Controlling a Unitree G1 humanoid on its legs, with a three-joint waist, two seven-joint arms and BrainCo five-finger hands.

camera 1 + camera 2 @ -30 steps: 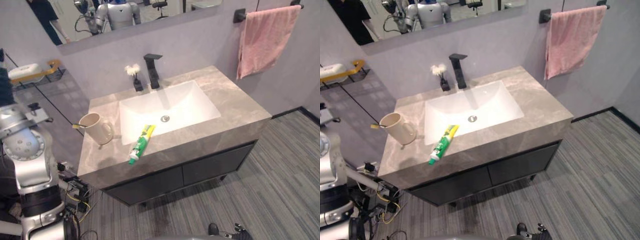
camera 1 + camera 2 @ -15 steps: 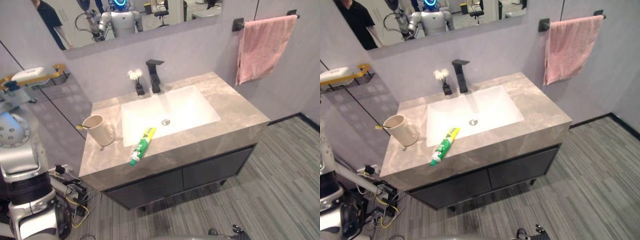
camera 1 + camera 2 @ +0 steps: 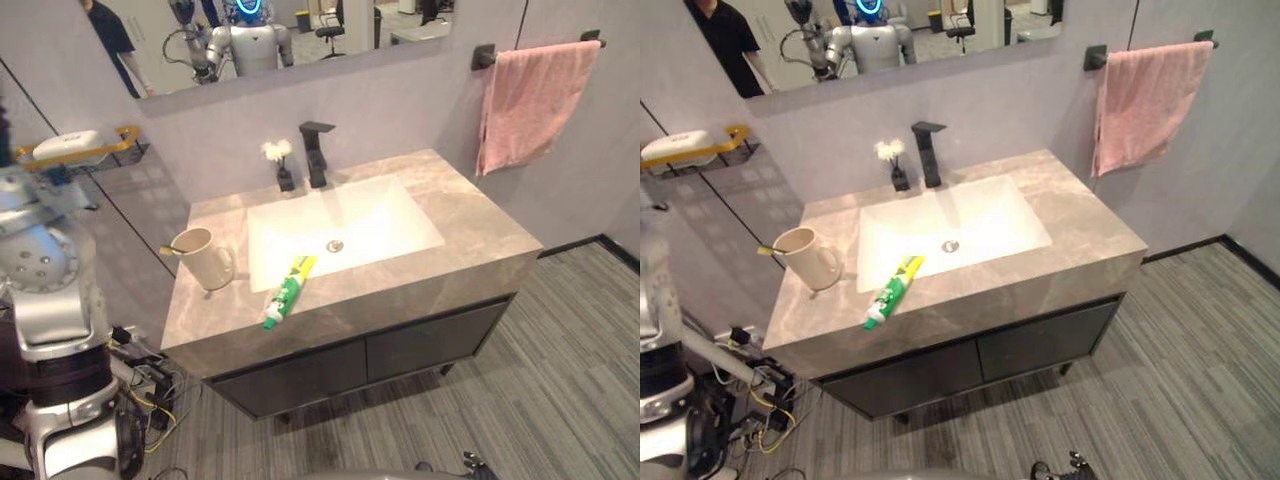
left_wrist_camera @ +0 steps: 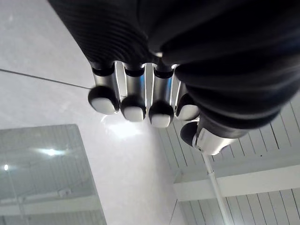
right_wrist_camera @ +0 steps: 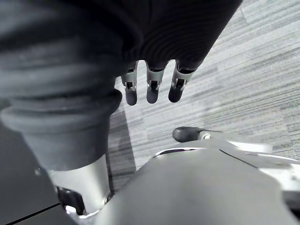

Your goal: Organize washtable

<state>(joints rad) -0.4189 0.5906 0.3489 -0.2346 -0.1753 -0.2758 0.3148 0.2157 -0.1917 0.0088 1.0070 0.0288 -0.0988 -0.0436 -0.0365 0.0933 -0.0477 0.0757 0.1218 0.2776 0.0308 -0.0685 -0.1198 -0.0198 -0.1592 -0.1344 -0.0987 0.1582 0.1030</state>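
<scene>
A toothpaste tube (image 3: 287, 293) is laid flat on the tabletop (image 3: 470, 215), one end reaching the front rim of the sink (image 3: 345, 225), seemingly left out rather than stored. A mug (image 3: 205, 258) is stood upright just left of the sink with a toothbrush (image 3: 168, 250) kept in it, likely where the tube belongs. The left hand (image 4: 136, 91) and right hand (image 5: 150, 84) are held clear of the sink, the left's fingers still nearly closed, the right's spread, and nothing grasped, so tidying is judged not yet begun.

A pink towel (image 3: 530, 100) is hanging from a black wall rail (image 3: 486, 55). A black tap (image 3: 317, 152) and a small flower vase (image 3: 284, 168) are standing side by side beneath a mirror (image 3: 300, 35), while a yellow wall shelf (image 3: 100, 150) is carrying something white.
</scene>
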